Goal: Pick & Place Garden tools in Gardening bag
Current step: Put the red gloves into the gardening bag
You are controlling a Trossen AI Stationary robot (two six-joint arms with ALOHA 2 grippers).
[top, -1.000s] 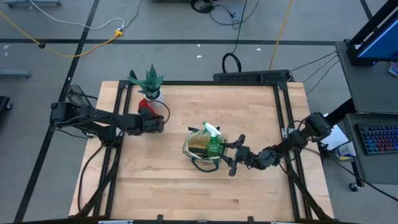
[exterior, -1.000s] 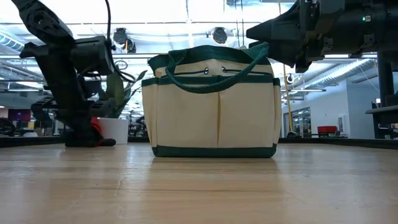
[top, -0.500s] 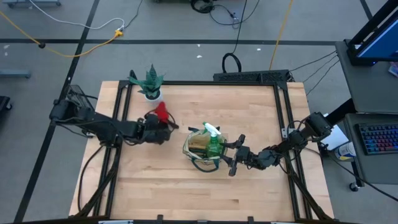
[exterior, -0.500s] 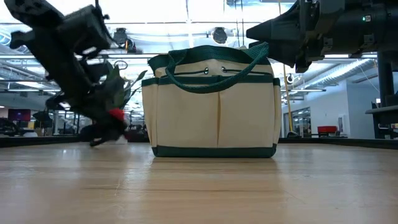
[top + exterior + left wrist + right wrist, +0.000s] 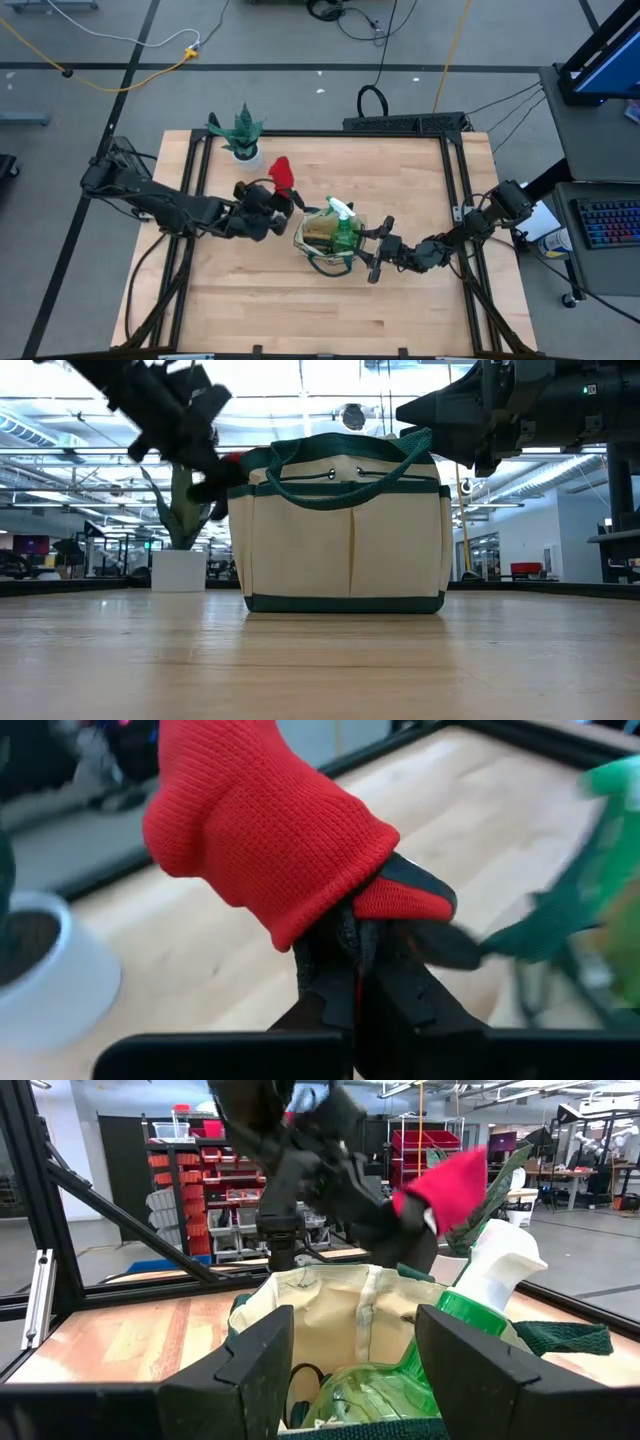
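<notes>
At the far left corner of the pale wooden bench (image 5: 300,320) stands a green spiky plant in a white pot (image 5: 240,135), no part of the job. Just right of it and nearer the middle, the left claw (image 5: 272,203) is pressed together on a red knitted glove with a dark palm (image 5: 281,175), pinching the dark end so that the red cuff stands up and away from the fingers; the left wrist view shows the cloth bunched in the grip (image 5: 265,845). The claw hangs above the bench, just beside the left rim of the round beige canvas bag with dark green trim (image 5: 318,238), which lies to the claw's right, so the coming move looks like a short carry rightward over the rim and then a release. The glove's long axis runs roughly away from the bag mouth, so it may need tipping in. Inside the bag a green spray bottle with a white nozzle (image 5: 343,222) already stands. On the bag's right side, the right claw (image 5: 378,250) waits half open, holding nothing.
</notes>
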